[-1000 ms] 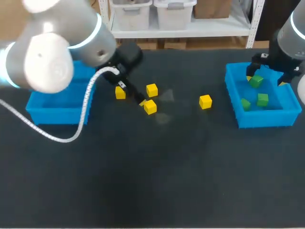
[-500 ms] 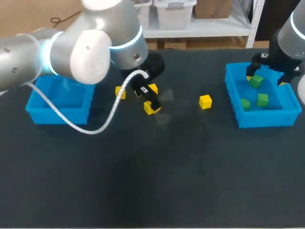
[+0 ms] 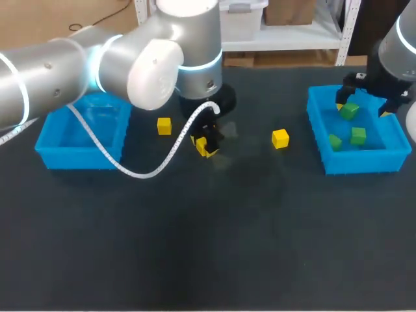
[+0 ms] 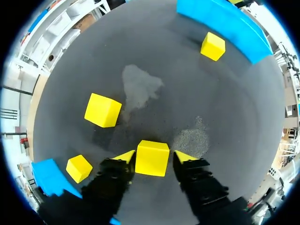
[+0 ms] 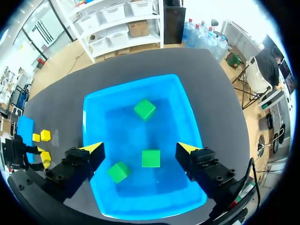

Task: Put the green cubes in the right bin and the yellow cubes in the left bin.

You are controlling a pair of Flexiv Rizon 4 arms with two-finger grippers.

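On the scuffed dark tabletop, left gripper narrowly straddles a yellow cube; at its three o'clock, right gripper gapes wide above green cubes in the right bin.

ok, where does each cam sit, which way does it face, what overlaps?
Head: above and behind, looking down on the table; left arm and right arm both show.
Left wrist: on left arm, looking down along the left gripper at a yellow cube between its fingers.
Right wrist: on right arm, looking down past the open right gripper into the right bin of green cubes.
Shared: head and right wrist show that bin; head and left wrist that cube.
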